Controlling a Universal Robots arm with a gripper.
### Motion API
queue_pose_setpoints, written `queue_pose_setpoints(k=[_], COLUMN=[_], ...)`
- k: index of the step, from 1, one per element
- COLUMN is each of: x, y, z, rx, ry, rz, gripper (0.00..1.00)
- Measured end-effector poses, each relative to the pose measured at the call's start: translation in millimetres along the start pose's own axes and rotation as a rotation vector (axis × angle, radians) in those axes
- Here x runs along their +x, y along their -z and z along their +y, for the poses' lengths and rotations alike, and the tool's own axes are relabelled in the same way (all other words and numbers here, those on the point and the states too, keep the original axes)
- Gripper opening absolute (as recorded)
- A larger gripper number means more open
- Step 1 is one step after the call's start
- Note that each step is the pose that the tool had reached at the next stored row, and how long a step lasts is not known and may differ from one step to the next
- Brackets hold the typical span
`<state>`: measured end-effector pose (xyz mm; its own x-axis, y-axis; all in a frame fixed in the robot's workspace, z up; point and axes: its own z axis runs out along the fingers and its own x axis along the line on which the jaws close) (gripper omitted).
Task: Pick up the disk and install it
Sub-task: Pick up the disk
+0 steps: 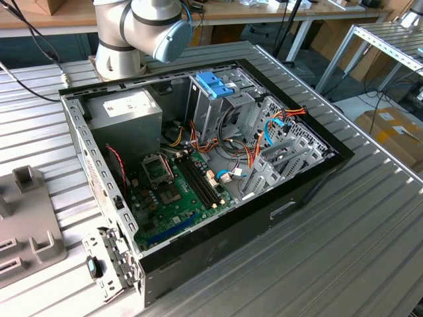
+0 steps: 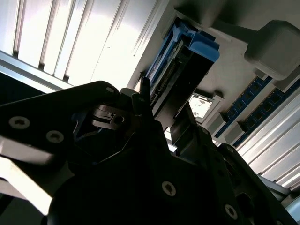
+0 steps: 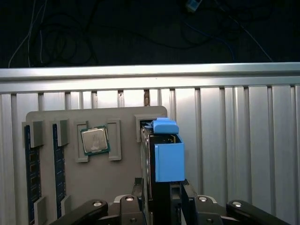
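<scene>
The disk (image 3: 168,161) stands on edge in its bright blue carrier, with its far end at a slot of the grey fixture tray (image 3: 93,178). My gripper (image 3: 161,192) reaches down over it, its black fingers on either side of the disk, not yet shut on it. The second wrist view looks at the disk (image 2: 187,61) edge-on, running from my gripper (image 2: 159,108) toward the tray (image 2: 225,75). I cannot tell whether the disk has left the slot. In the exterior view the open computer case (image 1: 310,191) lies on the table, with a drive cage at its back.
A processor chip (image 3: 95,139) and two memory sticks (image 3: 33,164) sit in other tray pockets. In the case, a bare blue bracket (image 1: 215,84) tops the drive cage, beside cables and the green mainboard (image 1: 178,191). The arm's base (image 1: 132,33) stands behind the case. The ribbed table (image 3: 234,140) ends beyond the tray.
</scene>
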<state>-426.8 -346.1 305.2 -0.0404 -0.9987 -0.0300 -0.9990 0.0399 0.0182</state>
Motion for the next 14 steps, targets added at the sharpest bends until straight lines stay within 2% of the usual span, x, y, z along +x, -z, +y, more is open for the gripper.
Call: queue_pose_setpoints(k=[12,13,14], x=[-0.1,-0.1,-0.1], y=[1.5,1.6,1.6], z=[0.0,0.0,0.0], rx=[0.0,-0.0002,-0.0002], ry=[0.0,0.0,0.0], rz=[-0.0004,-0.0004,-0.0005], gripper=[0.44,0.42,0.36])
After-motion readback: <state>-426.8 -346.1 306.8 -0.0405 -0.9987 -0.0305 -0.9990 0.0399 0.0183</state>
